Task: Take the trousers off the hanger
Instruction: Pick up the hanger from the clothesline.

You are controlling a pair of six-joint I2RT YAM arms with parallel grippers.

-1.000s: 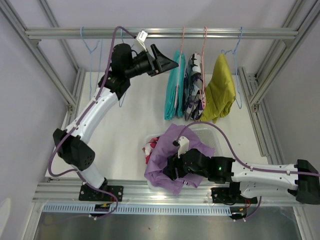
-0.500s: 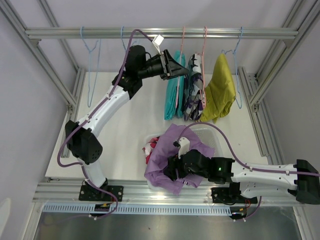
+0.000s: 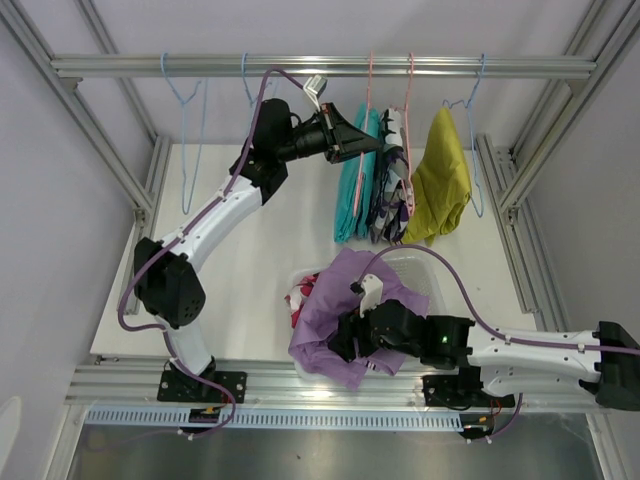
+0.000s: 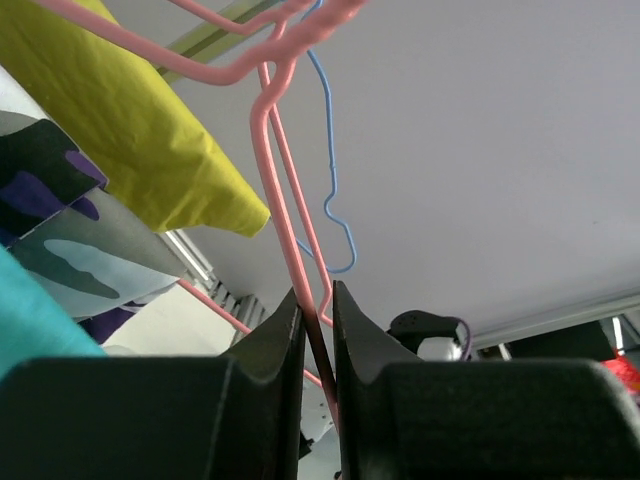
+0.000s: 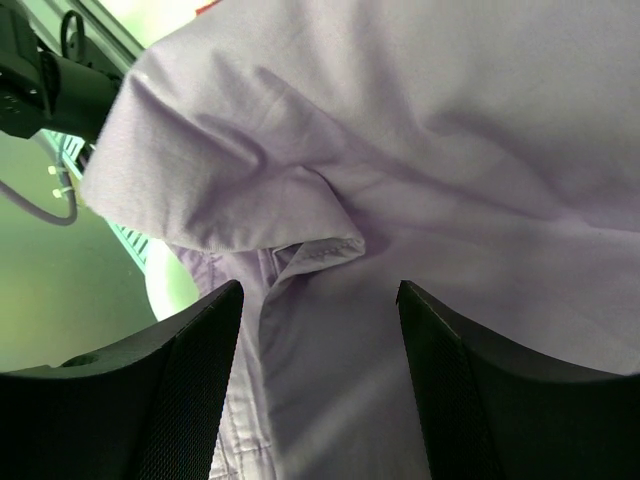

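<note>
Three pairs of trousers hang side by side from the rail [image 3: 320, 66] at the far end of the desk [image 3: 270, 230]: the teal trousers [image 3: 350, 190], the purple-grey camouflage trousers [image 3: 388, 185] and the mustard trousers [image 3: 440, 180]. Each is folded over its hanger with its long axis running straight down from the rail, and the three are packed so close that they touch. My left gripper [image 3: 368, 148] is up against the top of the teal pair, and its fingers are pinched onto a wire of the pink hanger [image 4: 285, 180], with the wire running upward between them. The camouflage pair crowds in just beside that spot, and a second pink hanger and a blue hanger [image 4: 335, 200] cross close behind the wire. Two bare blue hangers [image 3: 185, 110] hang on the rail, well off to the left. Nearer to me the lilac trousers [image 3: 340, 310] lie crumpled over the clear bin [image 3: 425, 270], spilling across its near rim, long axis slanting from far right to near left, with the pink camouflage trousers [image 3: 300, 295] poking out beside them. My right gripper [image 5: 318, 290] is low over the lilac cloth, its fingers spread wide apart and clamping nothing.
</note>
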